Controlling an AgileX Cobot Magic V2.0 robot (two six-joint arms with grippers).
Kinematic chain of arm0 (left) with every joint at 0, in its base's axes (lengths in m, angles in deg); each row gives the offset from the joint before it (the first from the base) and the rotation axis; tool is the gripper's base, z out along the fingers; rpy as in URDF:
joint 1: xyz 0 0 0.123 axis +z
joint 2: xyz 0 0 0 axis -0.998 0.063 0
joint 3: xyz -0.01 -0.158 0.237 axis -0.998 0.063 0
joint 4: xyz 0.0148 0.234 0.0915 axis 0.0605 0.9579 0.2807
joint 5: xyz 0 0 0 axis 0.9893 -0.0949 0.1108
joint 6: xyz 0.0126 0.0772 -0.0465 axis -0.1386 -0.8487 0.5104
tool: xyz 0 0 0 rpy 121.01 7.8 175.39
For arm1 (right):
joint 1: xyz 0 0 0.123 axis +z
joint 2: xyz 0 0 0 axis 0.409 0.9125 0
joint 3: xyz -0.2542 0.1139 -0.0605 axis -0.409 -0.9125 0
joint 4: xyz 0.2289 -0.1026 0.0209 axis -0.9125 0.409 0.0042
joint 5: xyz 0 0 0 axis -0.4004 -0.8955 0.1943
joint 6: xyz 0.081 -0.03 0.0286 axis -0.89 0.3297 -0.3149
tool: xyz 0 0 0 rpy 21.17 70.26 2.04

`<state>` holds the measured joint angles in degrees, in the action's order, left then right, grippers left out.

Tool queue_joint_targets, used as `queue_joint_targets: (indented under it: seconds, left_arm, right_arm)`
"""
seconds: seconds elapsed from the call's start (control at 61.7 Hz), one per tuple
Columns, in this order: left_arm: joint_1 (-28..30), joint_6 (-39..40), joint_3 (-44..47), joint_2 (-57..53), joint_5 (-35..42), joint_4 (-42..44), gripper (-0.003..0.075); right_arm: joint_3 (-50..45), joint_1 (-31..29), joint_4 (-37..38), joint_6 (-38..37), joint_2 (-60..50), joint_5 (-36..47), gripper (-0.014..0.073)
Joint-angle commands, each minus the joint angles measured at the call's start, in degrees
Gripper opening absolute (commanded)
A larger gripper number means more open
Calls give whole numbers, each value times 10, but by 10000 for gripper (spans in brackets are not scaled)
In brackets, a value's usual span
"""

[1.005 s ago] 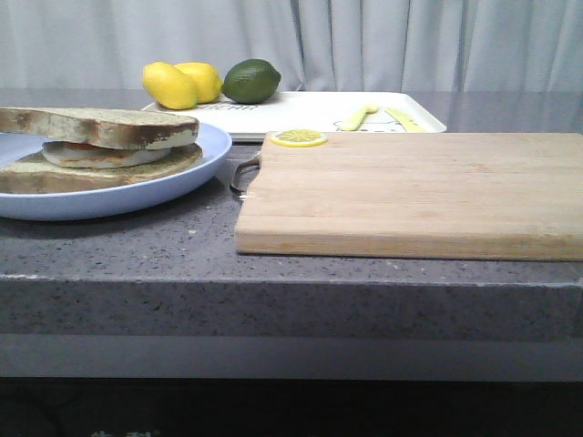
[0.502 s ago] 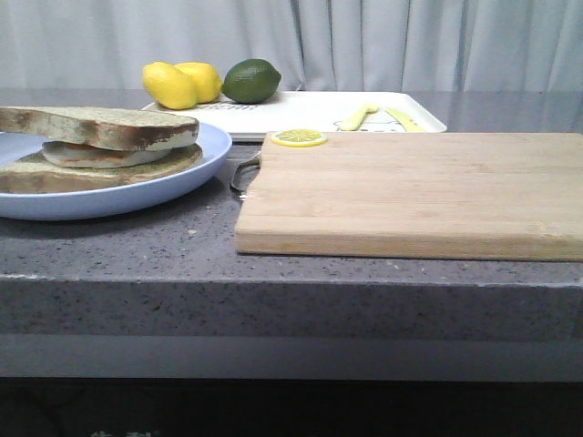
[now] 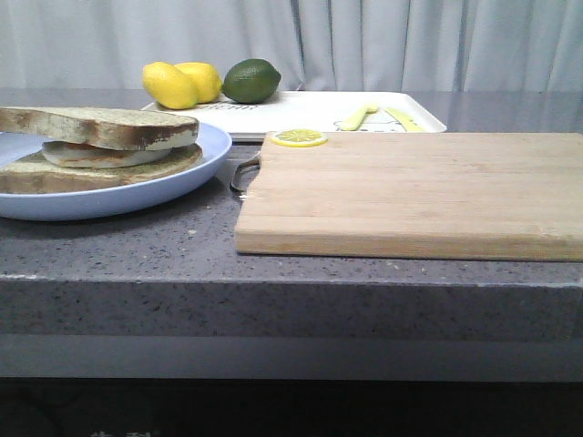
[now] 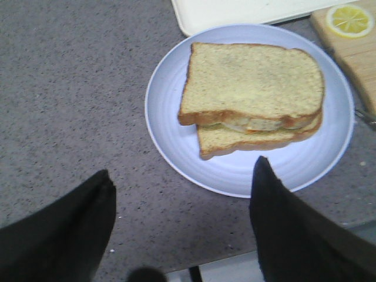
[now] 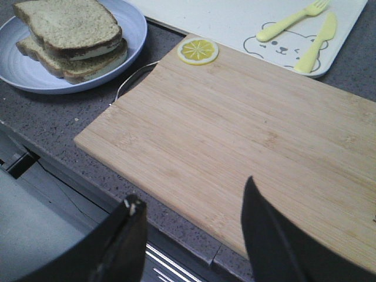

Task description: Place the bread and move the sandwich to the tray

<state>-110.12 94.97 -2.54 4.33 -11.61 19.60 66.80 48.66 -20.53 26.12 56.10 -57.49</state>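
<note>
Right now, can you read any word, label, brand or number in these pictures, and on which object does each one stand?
Dark lettering on the tray, just in front of the lemons and the lime: too small and blurred to read.
Drawn bear face and yellow fork and knife shapes on the tray: pictures only, no letters.
Sandwich, plate, cutting board, lemon slice: no text.

Bare cutting board (image 3: 410, 187) beside sandwich (image 3: 96, 146); lemons (image 3: 180, 84), lime (image 3: 251, 80) crowding tray (image 3: 310, 114) corner.
</note>
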Motion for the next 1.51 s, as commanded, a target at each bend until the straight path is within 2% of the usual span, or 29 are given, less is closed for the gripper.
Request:
queue_joint_targets:
  seconds: [0.0,0.162,0.259,0.34,0.438,0.567,0.697,0.827,1.491]
  left_arm:
    - [10,11,-40,39,10,24,479]
    - [86,6,-71,115,-10,3,479]
    - [148,-20,-79,155,-2,-42,479]
    - [201,-66,-79,186,5,-112,479]
    - [269,-146,-79,227,9,-248,479]
    - [317,-228,-79,272,8,-379,479]
    - [332,-271,-79,307,8,-456,463]
    - [332,-281,-79,338,14,-494,418]
    - [332,-281,-79,415,51,-537,262]
  right_arm:
    - [14,-4,1,-1,-1,42,390]
    - [14,-4,1,-1,-1,42,390]
    - [14,-4,1,-1,-1,42,390]
    - [14,-4,1,-1,-1,42,390]
    - [14,-4,1,-1,-1,42,390]
    - [14,-4,1,-1,-1,42,390]
    - [14,-4,1,-1,-1,42,390]
    - [14,-4,1,-1,-1,42,390]
    - [14,-4,1,-1,-1,42,390]
